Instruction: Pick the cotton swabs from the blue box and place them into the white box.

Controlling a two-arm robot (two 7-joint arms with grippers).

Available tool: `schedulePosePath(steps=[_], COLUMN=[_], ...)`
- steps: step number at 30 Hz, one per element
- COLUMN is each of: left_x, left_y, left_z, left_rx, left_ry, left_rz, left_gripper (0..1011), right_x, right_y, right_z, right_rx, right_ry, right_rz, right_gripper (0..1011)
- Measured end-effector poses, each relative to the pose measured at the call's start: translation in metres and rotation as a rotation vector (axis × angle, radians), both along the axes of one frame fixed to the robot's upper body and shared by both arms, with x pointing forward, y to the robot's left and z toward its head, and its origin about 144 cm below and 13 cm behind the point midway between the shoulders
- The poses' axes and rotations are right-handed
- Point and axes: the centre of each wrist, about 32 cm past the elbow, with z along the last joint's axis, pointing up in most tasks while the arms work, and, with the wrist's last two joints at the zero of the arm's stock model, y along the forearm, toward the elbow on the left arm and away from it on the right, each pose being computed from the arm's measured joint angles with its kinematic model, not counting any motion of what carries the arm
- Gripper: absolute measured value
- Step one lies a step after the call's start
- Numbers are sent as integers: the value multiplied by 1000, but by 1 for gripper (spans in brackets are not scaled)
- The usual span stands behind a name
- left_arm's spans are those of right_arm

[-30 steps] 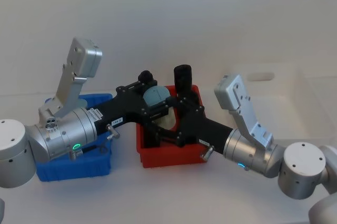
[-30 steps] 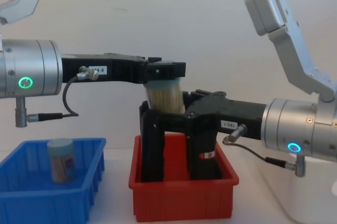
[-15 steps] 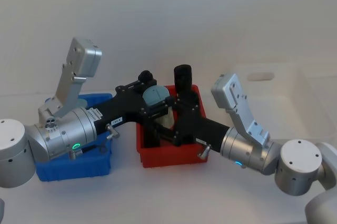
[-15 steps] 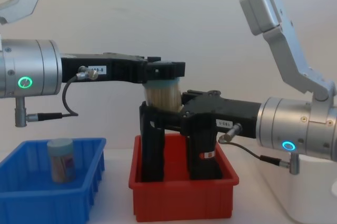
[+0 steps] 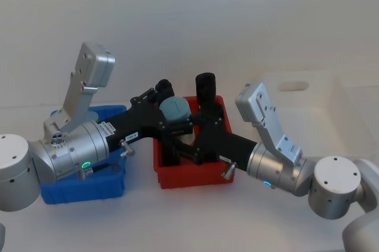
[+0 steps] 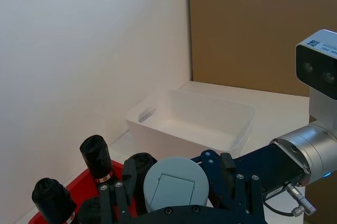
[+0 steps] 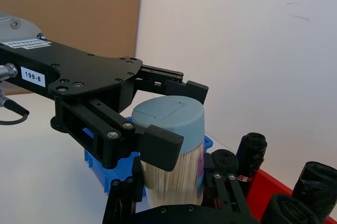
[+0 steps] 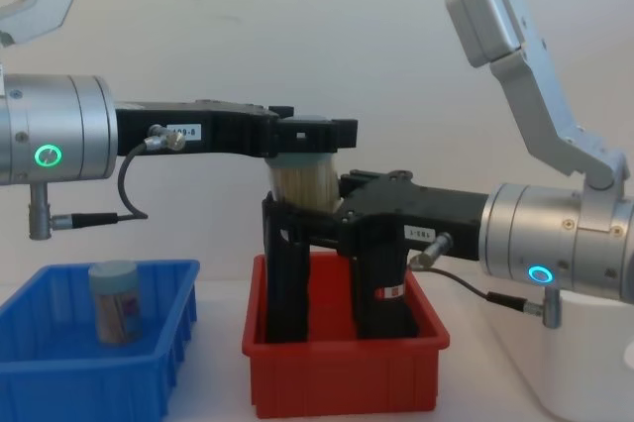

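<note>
As left gripper (image 8: 309, 135) clamps the cotton swabs (image 8: 300, 186), right gripper (image 7: 171, 195) flanks their base.

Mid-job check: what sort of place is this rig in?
Probably a lab test bench: a bare white table against a plain white wall, with the blue box, a red bin and the white box on it, and a brown partition board nearby.

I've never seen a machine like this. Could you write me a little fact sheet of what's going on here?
Raised swab tub: in the air over the red bin, between both grippers
Left gripper: at the tub's blue cap
Right gripper: at its stick-filled body
Second swab tub: upright in the blue box
White box: open, no tub visible inside
</note>
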Motion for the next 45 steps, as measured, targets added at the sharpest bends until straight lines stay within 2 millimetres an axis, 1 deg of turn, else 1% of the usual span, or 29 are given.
schedulePosePath(steps=[11,21,27,28,40,44,45], left_x=[0,0,0,0,0,0,0], left_y=[0,0,0,0,0,0,0], left_z=[0,0,0,0,0,0,0], left_rx=[0,0,0,0,0,0,0], left_ry=[0,0,0,0,0,0,0], left_rz=[0,0,0,0,0,0,0], left_gripper=[1004,1004,1004,1004,1004,1004,1004], right_x=[-2,-9,-16,-16,-32,-36,-36], right_y=[-4,-19,-34,-34,-69,-79,-79], right_z=[-3,-8,-9,-9,-10,-12,-12], right_rx=[-3,17,37,37,67,71,71], right_ry=[12,23,20,20,12,17,17], right_rz=[-39,-145,-239,-239,-434,-496,-496], right_gripper=[641,641,641,641,641,641,641])
